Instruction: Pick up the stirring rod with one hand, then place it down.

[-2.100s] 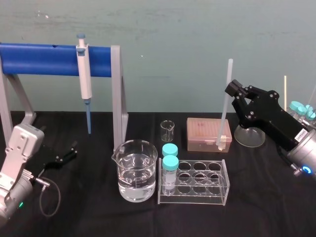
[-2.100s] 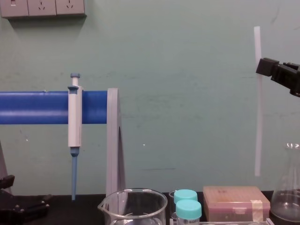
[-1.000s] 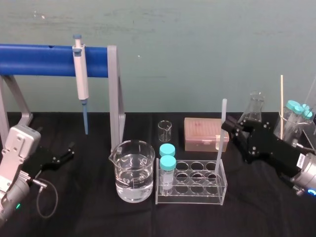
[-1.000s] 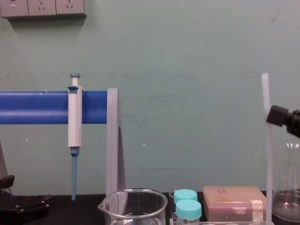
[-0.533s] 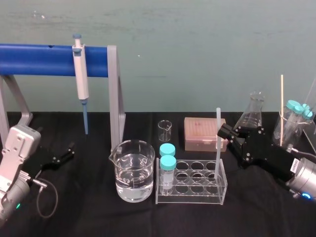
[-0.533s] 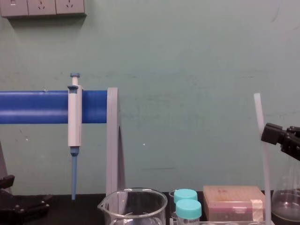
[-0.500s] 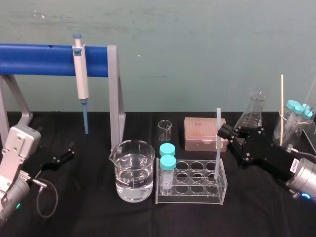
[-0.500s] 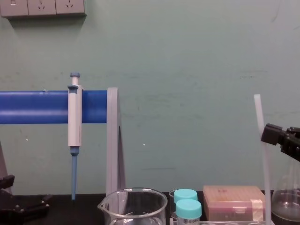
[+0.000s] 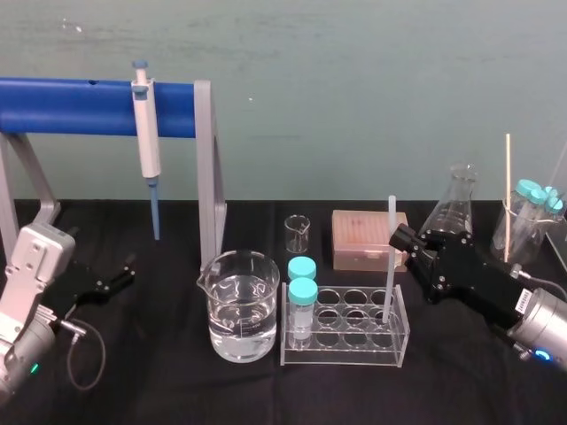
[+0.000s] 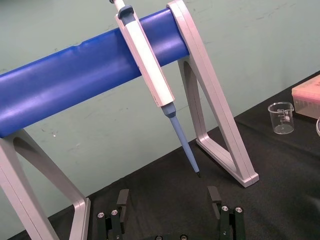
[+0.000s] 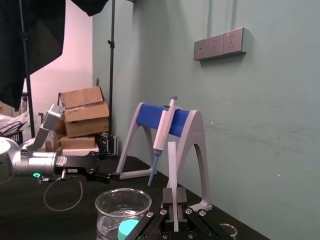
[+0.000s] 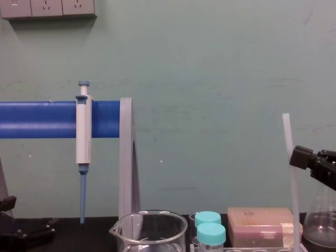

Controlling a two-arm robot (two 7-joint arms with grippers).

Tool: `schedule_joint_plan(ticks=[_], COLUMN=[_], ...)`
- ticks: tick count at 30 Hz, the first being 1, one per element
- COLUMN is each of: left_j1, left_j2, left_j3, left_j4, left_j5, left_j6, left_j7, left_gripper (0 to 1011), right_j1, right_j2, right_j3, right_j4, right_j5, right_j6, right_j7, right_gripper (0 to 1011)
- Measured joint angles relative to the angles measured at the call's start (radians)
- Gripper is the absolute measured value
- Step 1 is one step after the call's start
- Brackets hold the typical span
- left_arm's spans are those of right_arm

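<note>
Gripping the stirring rod (image 9: 389, 257) in its upper part, the right pincer (image 9: 398, 237) is reaching in from 3 o'clock over the black tabletop (image 9: 159, 390). Its fingers are closed down to the rod's width, pinching it between them. The rod is standing almost upright, its top poking above the pincer. Its lower end is sitting inside the clear rack (image 9: 345, 356) at the rack's 3 o'clock end; which well is taking it cannot be told. In the right wrist view the rod (image 11: 172, 170) is rising straight out from between the fingers (image 11: 181, 196). From the chest it (image 12: 286, 131) is showing as a pale vertical line just beside the pincer (image 12: 300, 157).

The left pincer (image 9: 128, 273) is sitting low at 9 o'clock, its fingers (image 10: 122, 200) spread wide apart and holding nothing.

Two teal-capped vials (image 9: 302, 292) are standing at the rack's 9 o'clock end. A water-filled beaker (image 9: 237, 305) is sitting just beside the rack on that side. A tan tip box (image 9: 359, 237) is lying at the rack's 12 o'clock, a small beaker (image 9: 299, 234) at 11 and a conical flask (image 9: 454, 208) at 2. At the tabletop's 10 o'clock a pipette (image 9: 147, 133) is hanging from a blue-barred stand (image 9: 71, 106).

A teal wall is closing off the room behind, carrying wall sockets (image 12: 47, 8). Cardboard boxes (image 11: 82, 117) are stacked off to one side.
</note>
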Motion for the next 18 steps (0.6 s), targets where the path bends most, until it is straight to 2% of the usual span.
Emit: schedule_joint_plan(ticks=[18], left_j1=[0.000], left_j2=[0.000], left_j3=[0.000], left_j4=[0.000], left_j5=[0.000], left_j6=[0.000], left_j7=[0.000], left_gripper=[1000], right_j1=[0.004], right_j2=[-0.041], right_j3=[-0.003], right_j4=[0.080], right_j5=[-0.001], right_j6=[-0.005], right_j7=[-0.007], right_gripper=[45])
